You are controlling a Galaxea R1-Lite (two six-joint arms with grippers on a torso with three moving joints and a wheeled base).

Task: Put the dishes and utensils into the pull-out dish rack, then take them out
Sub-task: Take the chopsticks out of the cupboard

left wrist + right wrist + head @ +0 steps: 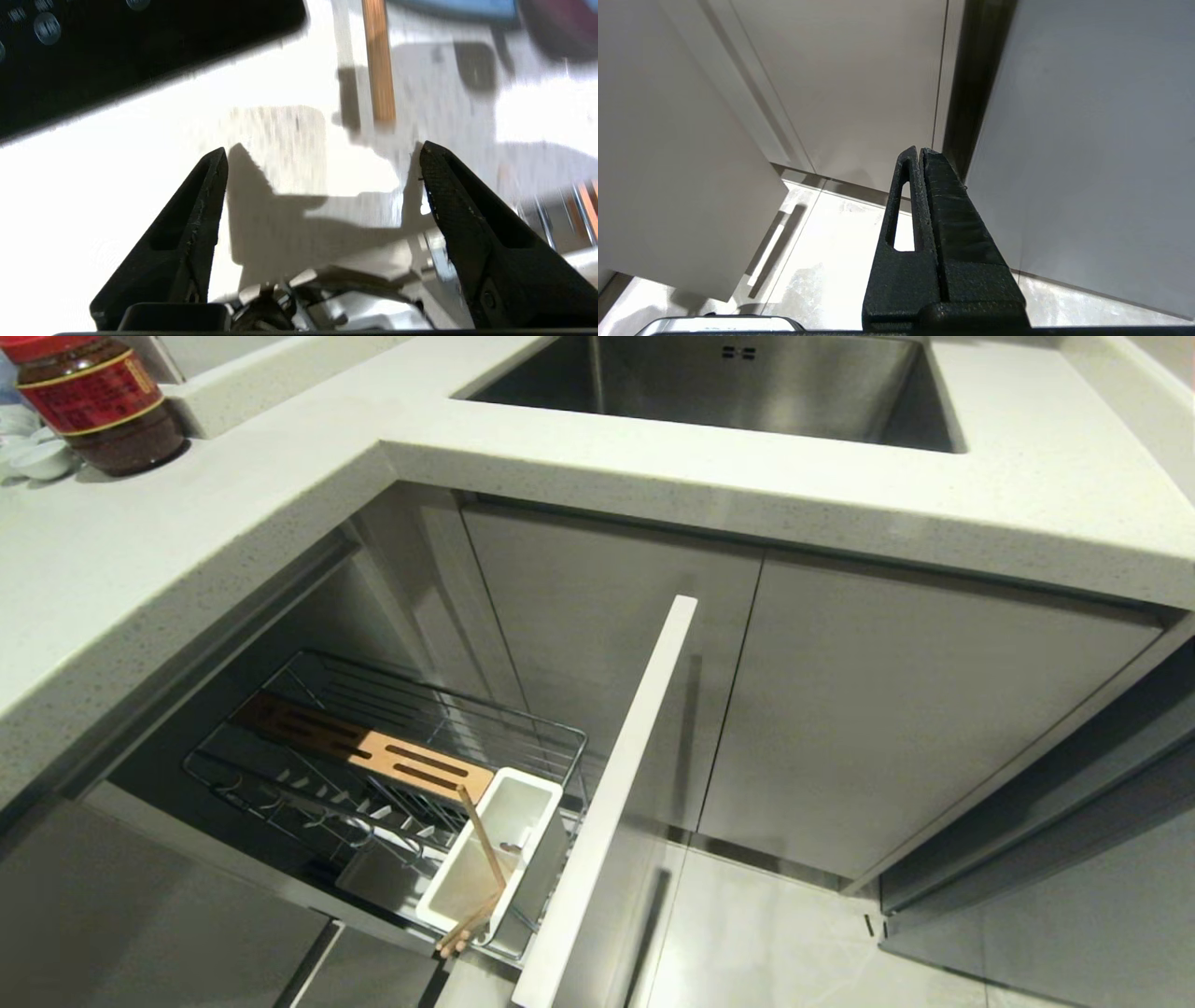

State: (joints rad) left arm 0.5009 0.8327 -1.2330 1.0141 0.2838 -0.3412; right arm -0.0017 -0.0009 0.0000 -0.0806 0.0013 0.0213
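Rack: I see the pull-out dish rack (392,775) drawn out under the counter edge (653,476), its front panel (616,803) jutting over bare floor.
Chopsticks: two (481,873), leaning in the white utensil holder (495,859).
Left gripper (322,154): fingers spread wide, holding nothing, above white countertop.
Right gripper (920,151): pressed closed, empty, by the cabinet doors.

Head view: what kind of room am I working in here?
Most likely a home kitchen: a steel sink set in a pale speckled countertop, and a pull-out dish rack open from the cabinet below.
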